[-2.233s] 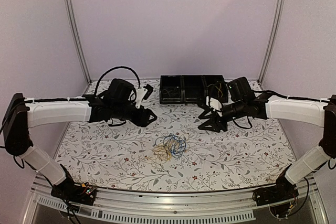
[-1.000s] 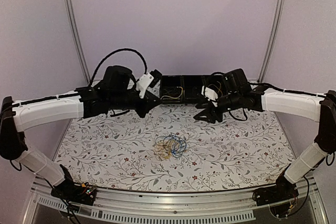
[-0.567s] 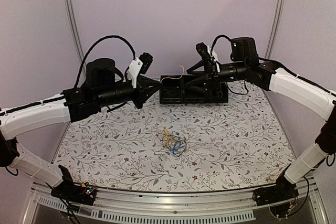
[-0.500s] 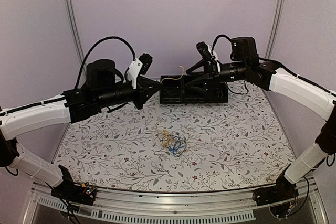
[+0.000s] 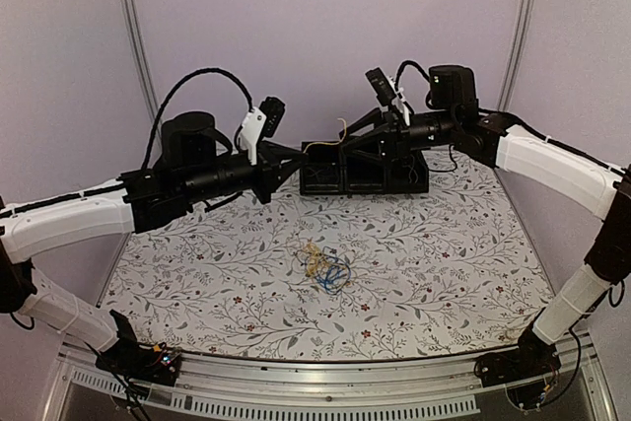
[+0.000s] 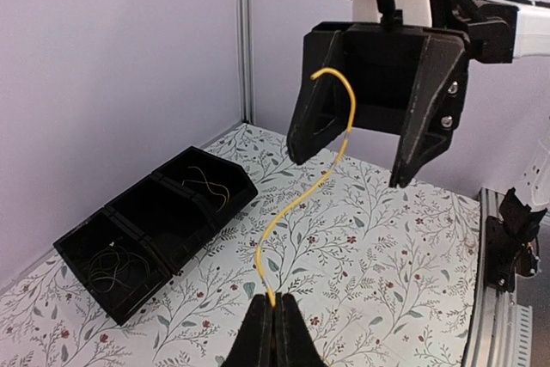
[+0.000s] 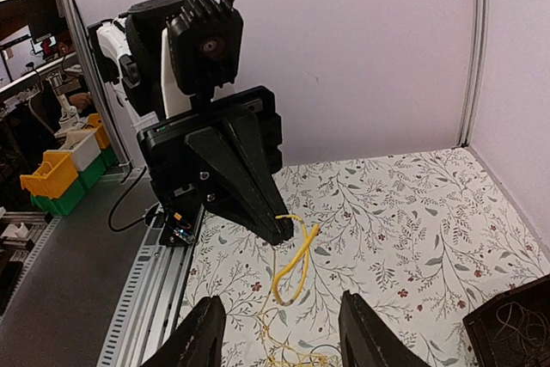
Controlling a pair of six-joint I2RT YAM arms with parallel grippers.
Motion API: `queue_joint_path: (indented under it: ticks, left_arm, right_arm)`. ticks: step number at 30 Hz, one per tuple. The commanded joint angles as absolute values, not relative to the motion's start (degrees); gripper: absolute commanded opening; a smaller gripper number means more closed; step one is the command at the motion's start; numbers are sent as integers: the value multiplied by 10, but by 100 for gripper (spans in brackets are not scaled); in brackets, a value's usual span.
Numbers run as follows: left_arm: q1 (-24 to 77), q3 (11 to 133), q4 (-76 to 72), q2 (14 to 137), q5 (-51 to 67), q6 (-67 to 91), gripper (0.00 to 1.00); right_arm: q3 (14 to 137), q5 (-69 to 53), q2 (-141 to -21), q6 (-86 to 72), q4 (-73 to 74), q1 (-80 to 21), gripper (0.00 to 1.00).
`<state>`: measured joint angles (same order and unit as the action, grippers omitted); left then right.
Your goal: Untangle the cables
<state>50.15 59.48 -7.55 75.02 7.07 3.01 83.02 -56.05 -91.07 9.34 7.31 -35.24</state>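
The left gripper (image 6: 273,305), raised above the table (image 5: 444,263), has its jaws pressed together on one end of a yellow cable (image 6: 302,198), which curves through the air toward the right gripper (image 6: 348,169). That gripper faces it with its jaws spread, gripping nothing. The other cables (image 5: 323,265) lie tangled mid-table or sit in the black tray (image 5: 363,187) at the far edge.
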Motion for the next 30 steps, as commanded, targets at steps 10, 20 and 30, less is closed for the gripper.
queue_joint_path:
  ticks: [10,20,30]
  left_arm:
    - [512,554,-117,775,79,29,0]
    - [512,499,-217,933,87,55,3]
    - [511,492,-292,1064,96,85,8]
  right_arm:
    - [870,-574,-904,13,-8,-348,0]
    - [948,-580,-890,3,33,-315,0]
    - [1033,-584,-869,4,66,-240,0]
